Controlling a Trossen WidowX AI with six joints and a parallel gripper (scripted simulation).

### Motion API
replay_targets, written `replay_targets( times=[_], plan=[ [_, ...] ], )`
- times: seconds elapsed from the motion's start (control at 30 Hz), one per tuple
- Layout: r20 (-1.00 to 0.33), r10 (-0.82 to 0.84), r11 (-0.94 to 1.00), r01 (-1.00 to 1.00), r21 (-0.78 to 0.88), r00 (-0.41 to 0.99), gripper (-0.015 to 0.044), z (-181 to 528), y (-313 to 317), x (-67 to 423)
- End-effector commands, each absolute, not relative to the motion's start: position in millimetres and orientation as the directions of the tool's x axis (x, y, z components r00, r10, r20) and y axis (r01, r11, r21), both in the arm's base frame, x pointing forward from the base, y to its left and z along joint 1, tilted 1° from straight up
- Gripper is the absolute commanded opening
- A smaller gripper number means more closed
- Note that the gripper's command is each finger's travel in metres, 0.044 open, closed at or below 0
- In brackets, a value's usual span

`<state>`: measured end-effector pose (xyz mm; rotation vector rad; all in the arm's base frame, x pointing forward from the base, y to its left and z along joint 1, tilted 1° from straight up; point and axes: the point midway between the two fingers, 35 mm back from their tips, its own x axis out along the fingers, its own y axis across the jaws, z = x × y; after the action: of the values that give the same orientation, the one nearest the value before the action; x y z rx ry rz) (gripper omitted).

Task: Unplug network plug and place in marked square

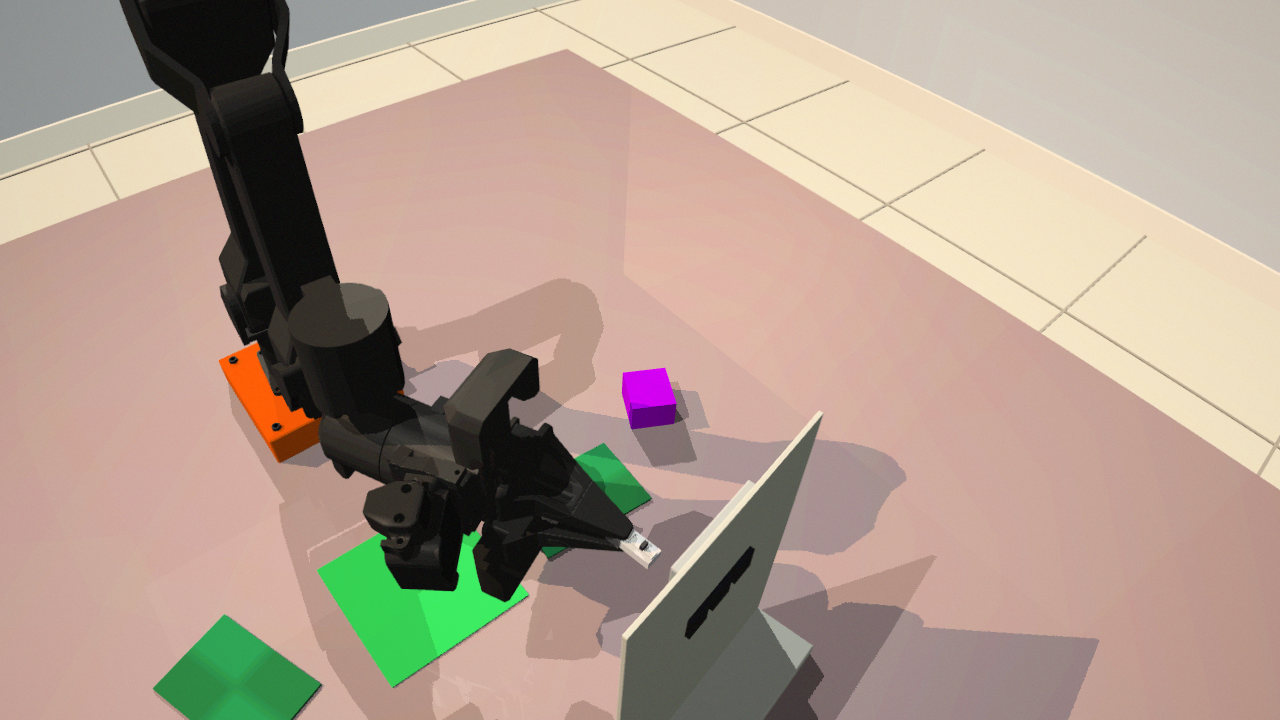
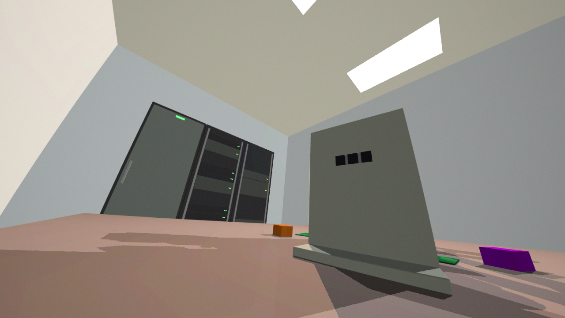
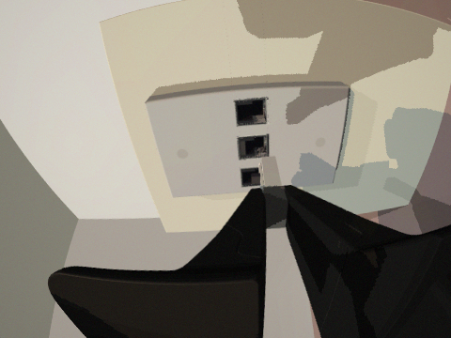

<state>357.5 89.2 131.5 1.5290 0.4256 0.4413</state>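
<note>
My gripper (image 1: pixel 627 538) (image 3: pixel 271 197) is shut on the small pale plug (image 1: pixel 642 548) (image 3: pixel 271 173). The plug is clear of the socket, and in the top view a gap shows between its front end and the panel (image 1: pixel 776 510) (image 2: pixel 367 205) (image 3: pixel 188 33). Three dark socket openings show in the wrist view, the top one (image 3: pixel 251 113), the middle one (image 3: pixel 253 146) and the lowest one (image 3: pixel 250 177), with no plug in them. A bright green square (image 1: pixel 384 626) lies flat on the table, partly hidden by the gripper and wrist.
A dark green square (image 1: pixel 237 662) lies at the lower left and another (image 1: pixel 617 479) lies behind the fingers. A purple block (image 1: pixel 648 394) (image 2: pixel 507 259) stands beyond the gripper. The arm stands on an orange base (image 1: pixel 253 385). The panel has a wide foot (image 2: pixel 355 265).
</note>
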Motion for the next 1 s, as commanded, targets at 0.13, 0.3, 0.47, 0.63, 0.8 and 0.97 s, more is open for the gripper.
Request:
replay_targets(
  times=[0.13, 0.3, 0.47, 0.63, 0.8, 0.97],
  plan=[
    [0.008, 0.53, -0.007, -0.005, 1.0, 0.848, 0.0, 131, 87, 351],
    [0.008, 0.53, -0.007, -0.004, 1.0, 0.848, 0.0, 130, 86, 348],
    [0.007, 0.53, -0.007, -0.004, 1.0, 0.848, 0.0, 130, 84, 345],
    [0.007, 0.53, -0.007, -0.004, 1.0, 0.848, 0.0, 130, 83, 342],
    [0.007, 0.53, -0.007, -0.004, 1.0, 0.848, 0.0, 130, 82, 339],
    [0.006, 0.53, -0.007, -0.003, 1.0, 0.848, 0.0, 130, 80, 336]
  ],
)
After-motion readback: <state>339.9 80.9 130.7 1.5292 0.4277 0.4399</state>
